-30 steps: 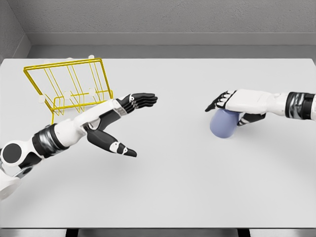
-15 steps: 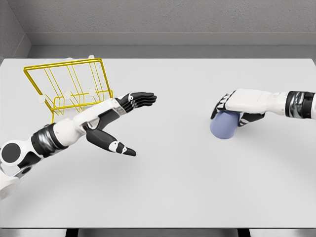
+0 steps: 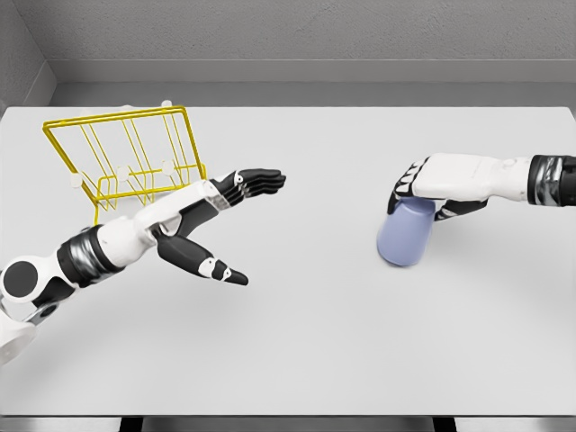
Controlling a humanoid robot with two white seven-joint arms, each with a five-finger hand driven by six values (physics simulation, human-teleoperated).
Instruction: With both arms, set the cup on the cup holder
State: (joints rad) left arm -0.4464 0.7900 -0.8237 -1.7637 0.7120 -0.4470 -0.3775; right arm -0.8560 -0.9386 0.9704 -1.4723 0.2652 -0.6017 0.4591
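Blue cup (image 3: 404, 235) sits right of centre on the table (image 3: 315, 342), tilted, possibly lifted. Right hand (image 3: 443, 184) clamped over its top. Left hand (image 3: 220, 220) is spread, holding nothing, just near of the yellow cup holder (image 3: 123, 157) at far left.

A white table (image 3: 297, 342) fills most of the view, its top plain, smooth and matte. Its far edge runs straight across the upper part of the view, and its near edge shows along the bottom, with dark gaps beneath it. Behind the far edge stands a grey wall (image 3: 315, 31) with a rough texture. A second grey wall (image 3: 18, 54) meets it at the upper left corner.
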